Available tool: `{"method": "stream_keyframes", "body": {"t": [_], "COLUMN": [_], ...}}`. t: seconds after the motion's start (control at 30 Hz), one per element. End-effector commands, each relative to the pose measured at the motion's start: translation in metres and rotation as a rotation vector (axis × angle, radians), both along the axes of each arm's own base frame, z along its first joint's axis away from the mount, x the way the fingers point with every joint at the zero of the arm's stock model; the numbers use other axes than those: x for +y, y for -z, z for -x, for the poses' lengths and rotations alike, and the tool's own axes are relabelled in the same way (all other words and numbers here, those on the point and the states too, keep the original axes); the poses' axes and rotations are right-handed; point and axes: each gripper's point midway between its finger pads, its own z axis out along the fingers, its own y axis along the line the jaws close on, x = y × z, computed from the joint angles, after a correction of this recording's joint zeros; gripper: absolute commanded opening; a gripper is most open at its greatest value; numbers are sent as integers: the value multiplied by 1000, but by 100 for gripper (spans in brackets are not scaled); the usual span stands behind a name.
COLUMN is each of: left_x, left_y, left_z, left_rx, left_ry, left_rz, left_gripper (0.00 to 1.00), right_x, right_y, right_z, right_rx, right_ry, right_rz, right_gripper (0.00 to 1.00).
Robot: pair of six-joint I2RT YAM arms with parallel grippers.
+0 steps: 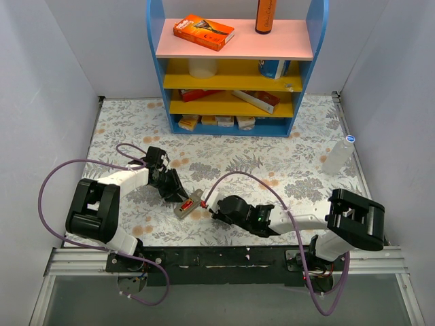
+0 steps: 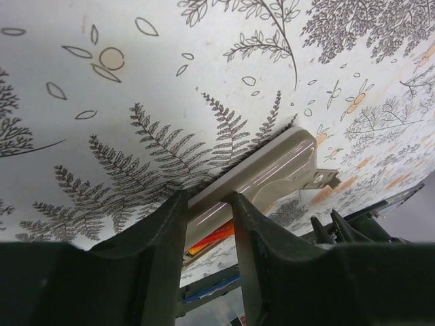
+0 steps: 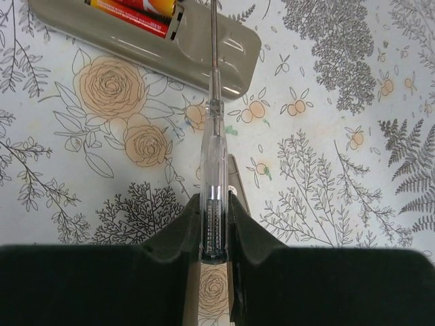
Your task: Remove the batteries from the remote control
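The left pincer (image 2: 207, 204) is partly open at the remote control (image 2: 272, 166). The right pincer (image 3: 215, 207) pinches a clear tool (image 3: 213, 122); slide its tip gently under the batteries (image 3: 136, 13) and lift slowly.

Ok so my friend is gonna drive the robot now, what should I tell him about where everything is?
Left gripper: partly open at the remote control, which lies on the table.
Right gripper: shut on a clear-handled tool, its shaft reaching over the remote's end.
Batteries: both sit in the open recess.
Cover plate: already off, lying under the tool.
Done: cover removed.
Left to do: pry out both batteries.
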Motion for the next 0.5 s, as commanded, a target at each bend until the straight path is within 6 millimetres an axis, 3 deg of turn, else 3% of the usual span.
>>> {"method": "stream_keyframes", "body": {"t": [0.0, 0.07, 0.1, 0.23, 0.27, 0.4, 0.47], "left_x": [4, 10, 10, 11, 12, 9, 15], "left_y": [-29, -39, -48, -60, -59, -43, -27], "left_z": [-12, -23, -28, -32, -32, -20, -15], "left_rx": [-113, -171, -199, -254, -252, -171, -107], "left_ry": [30, 22, 22, 43, 43, 56, 51], "left_rz": [-40, -80, -85, -88, -94, -78, -115], "left_gripper": [36, 40, 41, 44, 44, 43, 36], "right_x": [13, 16, 9, 8, 15, 11, 6], "right_y": [-40, -48, -41, -44, -45, -36, -29], "right_z": [-10, -10, -7, 1, 9, 19, 21], "right_rx": [-31, -10, 14, 85, 122, 187, 201], "right_ry": [33, 52, 59, 76, 33, 5, 10], "right_rz": [-67, -71, -26, -8, -21, 70, 120], "right_gripper": [1, 1, 1, 1, 1, 1, 1]}}
